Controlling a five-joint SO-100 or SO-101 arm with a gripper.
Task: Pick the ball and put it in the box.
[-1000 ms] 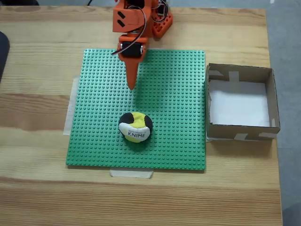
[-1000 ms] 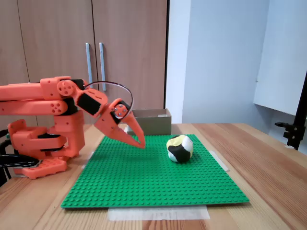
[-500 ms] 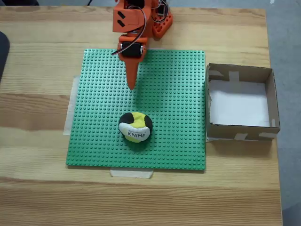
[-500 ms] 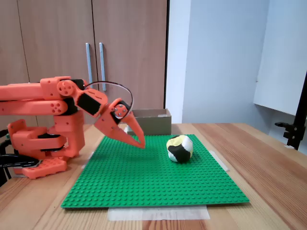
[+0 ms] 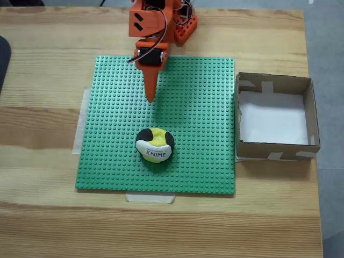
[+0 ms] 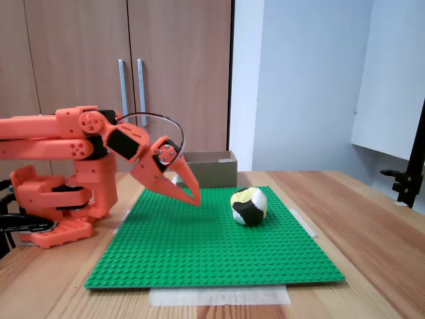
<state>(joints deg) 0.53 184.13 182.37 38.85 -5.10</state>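
The ball (image 5: 154, 145) with yellow, black and white panels and "KNIME" lettering lies on the green studded baseplate (image 5: 204, 118), near its front middle in the top-down fixed view. In the side fixed view the ball (image 6: 248, 205) rests to the right of the arm. The orange gripper (image 5: 151, 98) points down toward the plate, shut and holding nothing, a short way behind the ball. Seen from the side, the gripper (image 6: 195, 200) hovers just above the plate. The brown cardboard box (image 5: 308, 113) with a white bottom stands right of the plate; the box (image 6: 209, 167) shows behind the arm.
The green baseplate is taped to a wooden table (image 5: 48, 80). The orange arm base (image 6: 53, 199) sits at the plate's far edge. Wooden cupboards (image 6: 80, 60) stand behind. A dark object (image 5: 2, 59) pokes in at the left edge.
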